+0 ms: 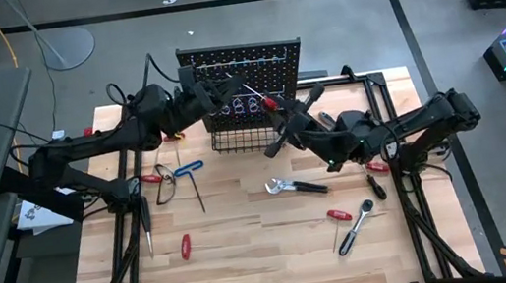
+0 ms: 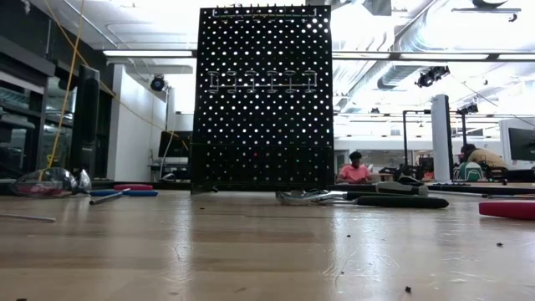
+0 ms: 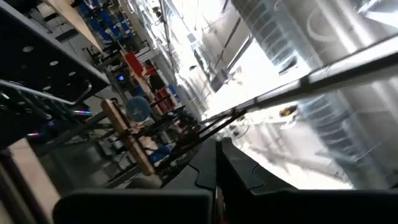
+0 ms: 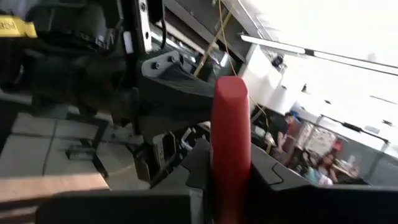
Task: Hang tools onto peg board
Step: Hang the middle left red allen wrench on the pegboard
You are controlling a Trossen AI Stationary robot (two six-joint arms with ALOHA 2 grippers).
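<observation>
The black peg board [image 1: 245, 68] [image 2: 263, 100] stands upright at the table's far middle, with silver hooks and a wire basket [image 1: 241, 141] at its foot. A red-handled screwdriver [image 1: 262, 98] hangs in the air in front of the board, above the basket. My left gripper [image 1: 229, 92] reaches in from the left and is shut at the shaft's free end. My right gripper [image 1: 275, 110] comes from the right and is shut on the red handle. Neither gripper shows in the low view. My left gripper is shut at the free end of the silver shaft [image 1: 247, 88], coming about level from the table's left. Its own fingers [image 3: 239, 171] hide the place of contact. My right gripper pinches the red handle [image 4: 230, 140] between its two fingers. The fingers lie across the handle and come from the table's right, slanting a little upward. The screwdriver is lifted clear of table and basket, and its handle end [image 4: 231, 84] stands out past the fingers.
Other tools lie on the table: a silver adjustable wrench, a chrome ratchet [image 1: 357, 228], red-handled T-keys, a blue-handled T-key [image 1: 187, 169], a black-handled screwdriver [image 1: 145, 221]. People sit in the room beyond [image 2: 355, 167].
</observation>
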